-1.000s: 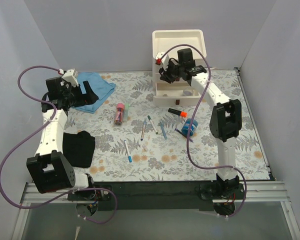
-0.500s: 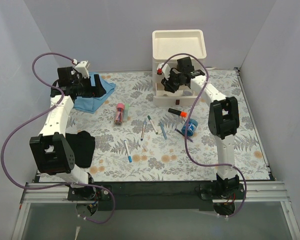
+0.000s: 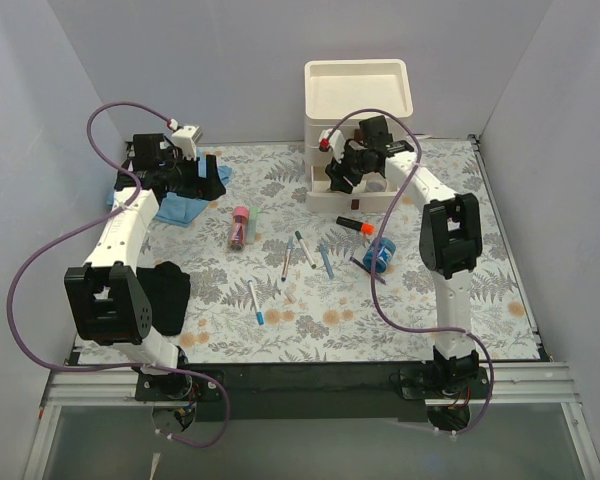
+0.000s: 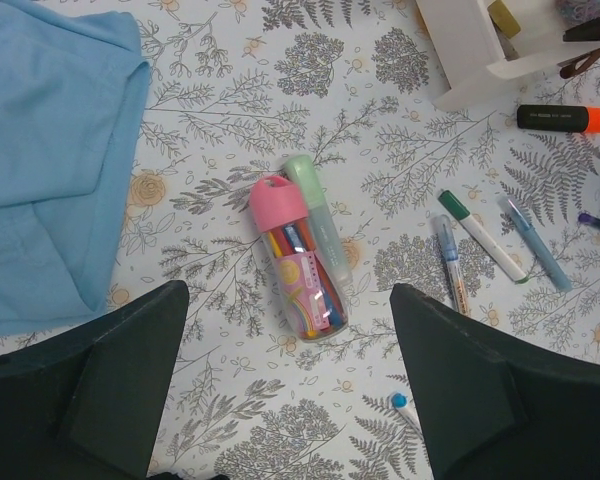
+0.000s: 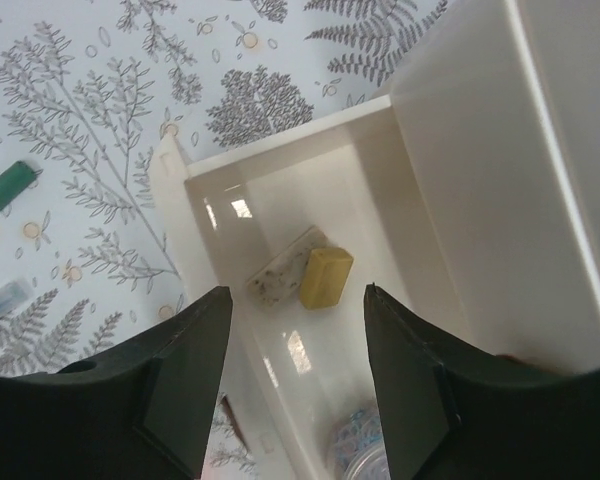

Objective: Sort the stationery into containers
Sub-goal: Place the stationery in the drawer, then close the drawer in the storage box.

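Left of the drawers (image 3: pixel 357 112), the left tool (image 4: pixel 285 295) hangs wide open and empty over the pink tube (image 4: pixel 298 262). It should go straight down and pinch the middle.

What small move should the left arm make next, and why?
Probably lower the left gripper straight down toward the pink tube. Its jaws stand open and empty, and in the wrist view the tube lies flat between them, not yet touched. A pale green marker lies right against the tube, so the descent should likely be gentle.
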`<state>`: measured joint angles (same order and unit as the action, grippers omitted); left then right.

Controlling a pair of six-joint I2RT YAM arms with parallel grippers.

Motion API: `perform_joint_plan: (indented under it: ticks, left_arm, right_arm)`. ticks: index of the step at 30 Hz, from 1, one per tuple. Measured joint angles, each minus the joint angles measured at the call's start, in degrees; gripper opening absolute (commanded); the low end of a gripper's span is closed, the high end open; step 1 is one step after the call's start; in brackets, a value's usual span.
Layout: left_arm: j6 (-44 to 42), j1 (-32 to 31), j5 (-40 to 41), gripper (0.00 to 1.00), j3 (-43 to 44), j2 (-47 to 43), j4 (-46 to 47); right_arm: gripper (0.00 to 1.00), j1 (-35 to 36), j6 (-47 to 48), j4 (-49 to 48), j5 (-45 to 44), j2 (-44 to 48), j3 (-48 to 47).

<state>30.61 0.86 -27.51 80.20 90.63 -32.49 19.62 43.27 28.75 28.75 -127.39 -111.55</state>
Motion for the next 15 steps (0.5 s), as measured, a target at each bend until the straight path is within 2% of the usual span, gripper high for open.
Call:
perform_joint_plan:
  ticks: [3, 6, 9, 10, 15]
  left_arm:
    - [-0.4, 0.0, -0.2, 0.83, -0.8, -0.3, 0.6]
    - [-0.4, -0.9, -0.4, 0.82, -2.6, -1.3, 1.2]
    - [-0.3, -2.4, -1.0, 0.81, -6.1, -3.5, 2.2]
    - [-0.1, -2.9, -1.2, 0.8, -7.7, -4.4, 2.5]
    - [1.0, -3.6, -1.9, 0.77, -12.4, -7.4, 4.6]
  right_arm:
    - [0.64, 0.0, -1.0, 0.4, 0.2, 2.6, 2.8]
    - [0.55, 0.0, -1.2, 1.3, 0.5, 7.9, 7.4]
    - [0.28, 0.0, -0.5, 2.3, 0.7, 14.7, 13.5]
    - [0.02, 0.0, 0.0, 2.1, 0.5, 17.3, 15.7]
    - [0.01, 0.6, 3.8, 2.5, -2.9, 25.8, 24.6]
